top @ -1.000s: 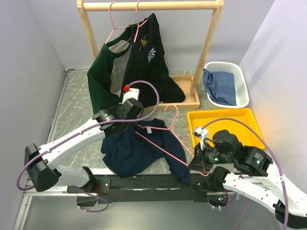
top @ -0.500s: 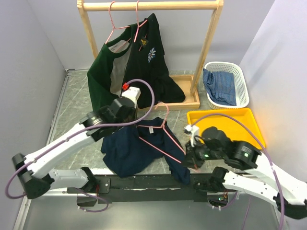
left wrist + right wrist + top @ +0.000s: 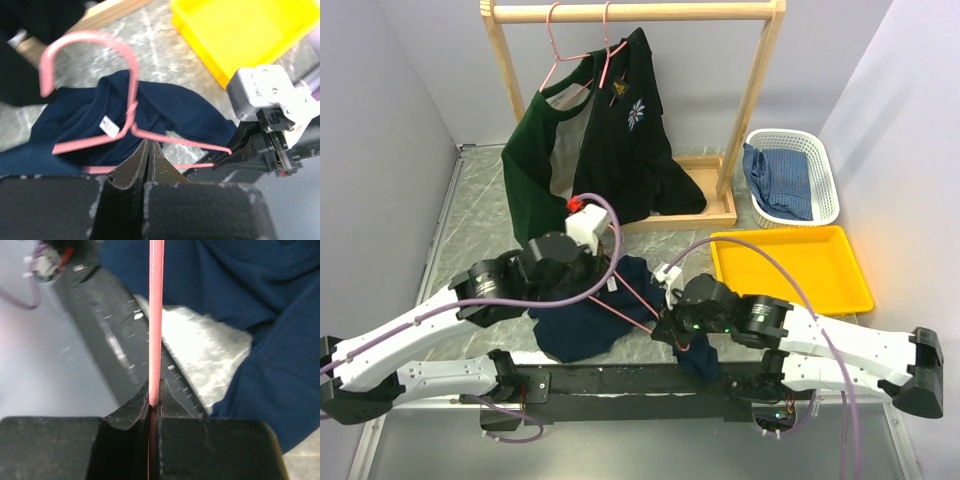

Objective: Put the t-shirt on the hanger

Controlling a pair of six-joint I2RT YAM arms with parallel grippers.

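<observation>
The pink wire hanger (image 3: 635,300) is held low over the front middle of the table. The navy t-shirt (image 3: 582,325) lies bunched under it, and one part droops over the front edge. In the left wrist view the hanger (image 3: 132,107) sits at the shirt's (image 3: 165,107) neck by the white label. My left gripper (image 3: 607,280) is shut. Its tips (image 3: 148,142) touch the hanger's upper arm, with nothing seen between the jaws. My right gripper (image 3: 665,325) is shut on the hanger's wire (image 3: 156,315) near its right corner, above the shirt (image 3: 240,280).
A wooden rack (image 3: 750,100) at the back carries two pink hangers with dark green garments (image 3: 610,130). A yellow tray (image 3: 790,262) lies to the right. A white basket (image 3: 820,165) behind the tray holds a blue checked cloth (image 3: 780,180). A black rail (image 3: 620,378) runs along the front edge.
My right gripper has moved left with the hanger. My right gripper went from beside the yellow tray to the front middle. The shirt lies about where it was.
</observation>
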